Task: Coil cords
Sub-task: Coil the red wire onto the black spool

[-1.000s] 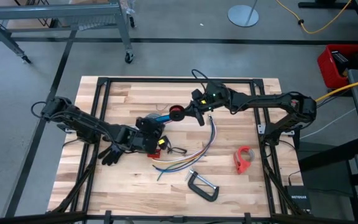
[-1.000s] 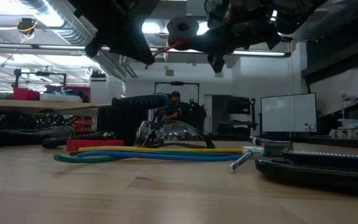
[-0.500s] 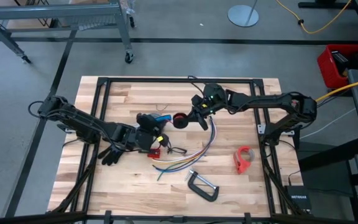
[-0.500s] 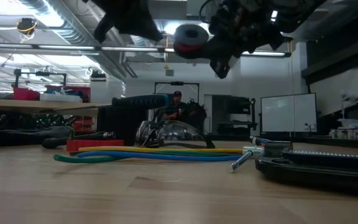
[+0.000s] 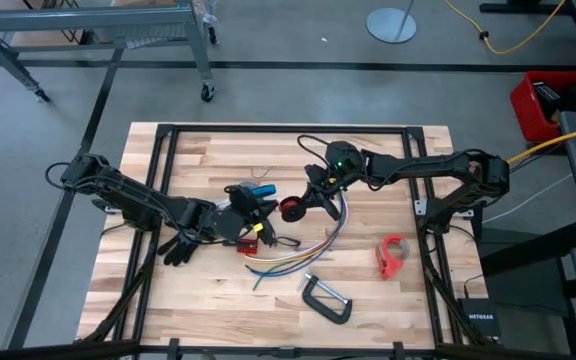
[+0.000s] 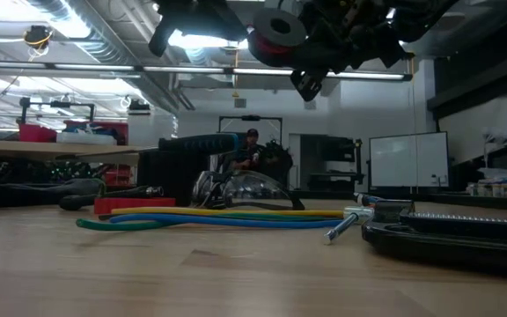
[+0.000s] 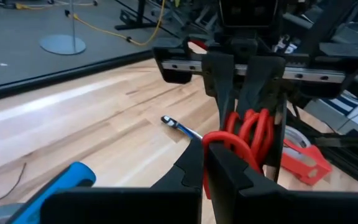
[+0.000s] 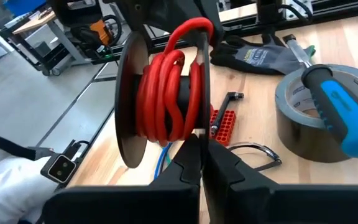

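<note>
A black spool wound with red cord [image 5: 290, 208] hangs above the table's middle; it also shows in the low view [image 6: 277, 31]. My right gripper [image 5: 306, 203] is shut on the spool. My left gripper [image 5: 268, 208] stands right beside the spool, on its left, and is shut on a loop of the red cord [image 7: 219, 140]. The bundle of yellow, blue, green and purple strands [image 5: 303, 250] lies flat on the table, near of both grippers. A thin black wire [image 5: 310, 143] curls on the table, far of my left gripper. My left gripper pinches a loose loop of the red cord [image 7: 215, 138] between its two fingers, close beside the spool. The loop arches out from the winding [image 8: 188, 28] and is clear of the table. My right gripper pinches the rim of one spool flange [image 8: 199, 127] between its two fingertips [image 8: 190, 152]. It comes from the table's right. The spool is lifted clear of the table with its flanges upright.
A grey tape roll [image 8: 309, 115] and a blue-handled tool [image 5: 260, 190] lie under my left gripper, with a black glove [image 5: 176, 247] to the left. A red tape dispenser [image 5: 392, 255] and a C-clamp [image 5: 326, 300] lie at the near right.
My right gripper has carried the spool toward the table's near edge. My left gripper has moved right, up to the spool. Both have stayed shut and clear of the table.
</note>
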